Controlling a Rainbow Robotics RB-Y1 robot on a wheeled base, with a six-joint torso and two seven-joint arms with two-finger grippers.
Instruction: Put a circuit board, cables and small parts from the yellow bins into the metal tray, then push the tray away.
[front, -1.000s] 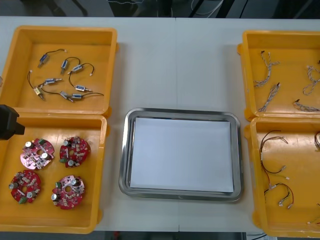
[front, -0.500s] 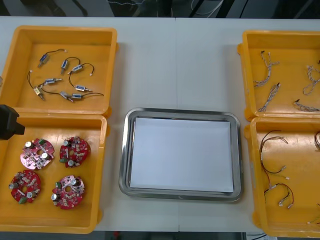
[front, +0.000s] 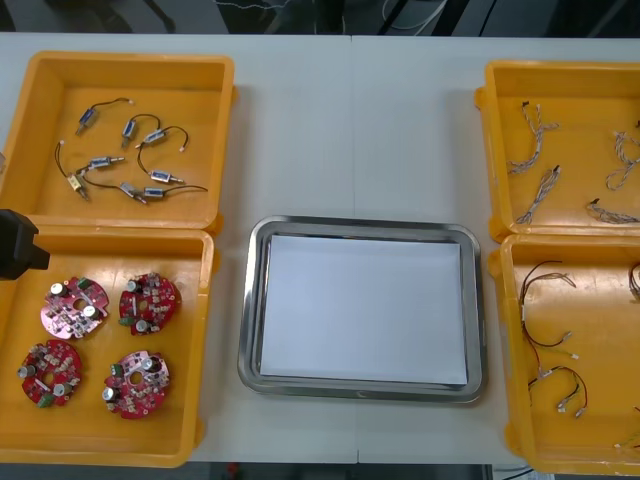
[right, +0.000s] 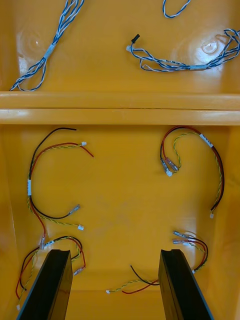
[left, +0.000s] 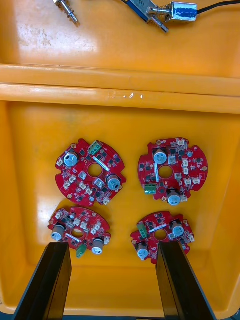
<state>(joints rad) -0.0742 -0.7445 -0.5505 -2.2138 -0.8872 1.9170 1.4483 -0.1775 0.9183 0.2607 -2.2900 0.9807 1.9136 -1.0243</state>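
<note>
**Poised over the parts table:** the robot's left gripper (left: 112, 246) hangs above the near left yellow bin (front: 110, 430), its black fingers spread wide with nothing between them. Four round red circuit boards (left: 91, 171) lie flat there in two rows, the nearer pair just ahead of the fingertips. From above, a black part of the left arm (front: 15, 245) shows at the table's left side, over the wall that the two left bins share. In the far left yellow bin (front: 40, 110) lies a scatter of small metal parts (front: 155, 137) with thin black leads.

On the other side the right gripper (right: 115, 252) hangs over the near right yellow bin (front: 600, 320), its fingers likewise apart and gripping nothing. Loose red and yellow cables (right: 169, 166) curl on the bin floor around and ahead of it. Twisted blue and white cables (right: 175, 65) lie in the far right yellow bin (front: 575, 110) beyond. The metal tray (front: 248, 300), white inside, sits between the bins on the light table (front: 350, 130).
</note>
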